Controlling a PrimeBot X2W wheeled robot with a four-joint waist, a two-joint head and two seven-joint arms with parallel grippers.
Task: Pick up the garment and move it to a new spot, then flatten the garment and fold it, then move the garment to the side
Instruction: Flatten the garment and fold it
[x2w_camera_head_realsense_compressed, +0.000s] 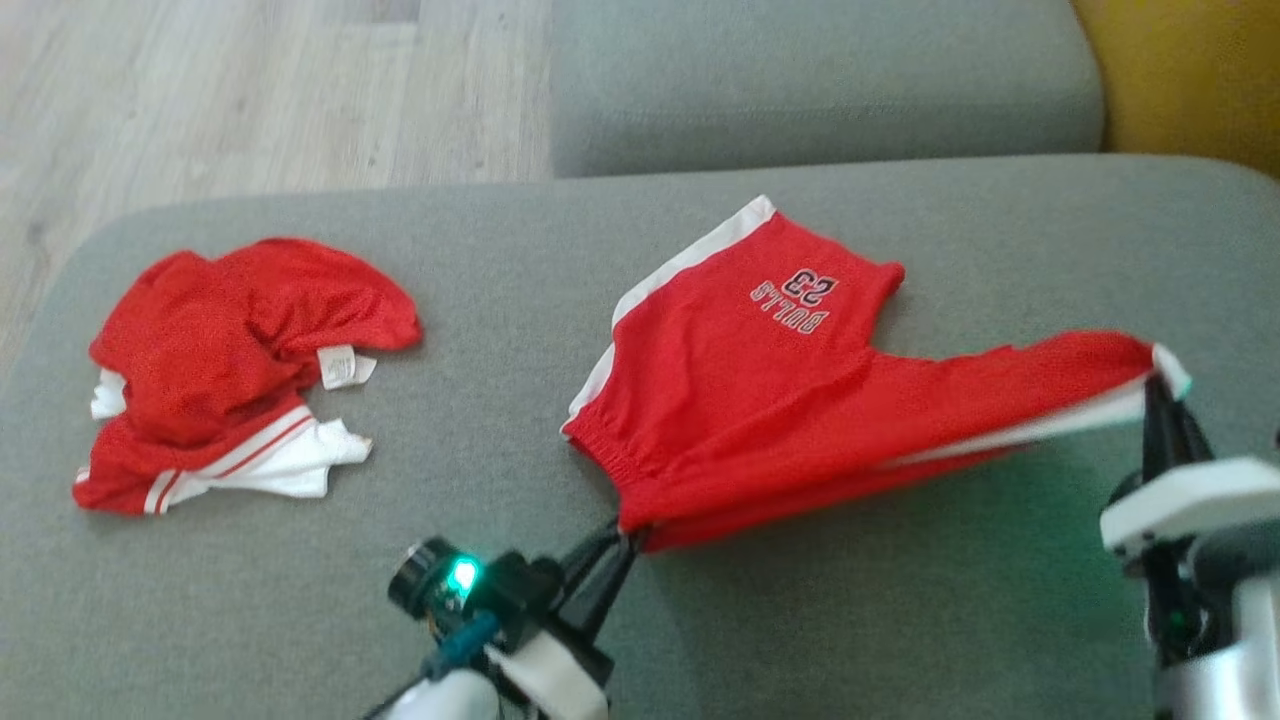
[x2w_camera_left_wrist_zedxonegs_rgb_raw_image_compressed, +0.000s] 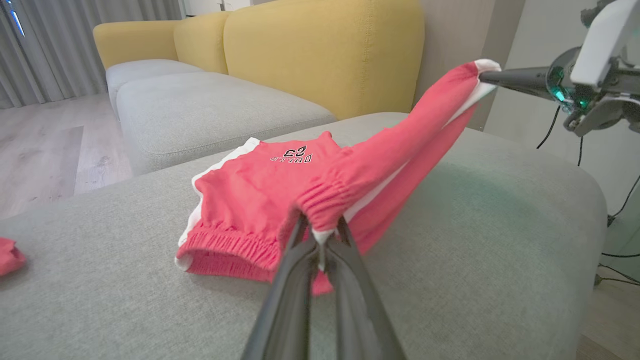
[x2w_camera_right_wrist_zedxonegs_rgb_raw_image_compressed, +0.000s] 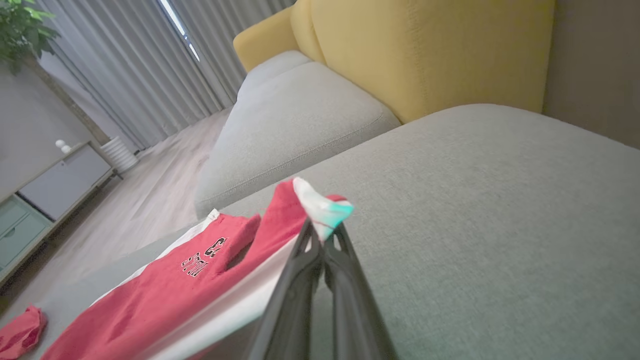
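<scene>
Across the frame's lower half, the left claw (x2w_camera_head_realsense_compressed: 628, 537) and right claw (x2w_camera_head_realsense_compressed: 1160, 387) each pinch the red, white-striped fabric shorts (x2w_camera_head_realsense_compressed: 760, 390); such thin corner grips could slip if pulled taut.

Head overhead, wrists low; garment (x2w_camera_head_realsense_compressed: 760, 400) common

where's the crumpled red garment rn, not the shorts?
Head view, robot's left: the crumpled red garment lies on the grey cushion near its left edge, apart from the red shorts to its right.
</scene>
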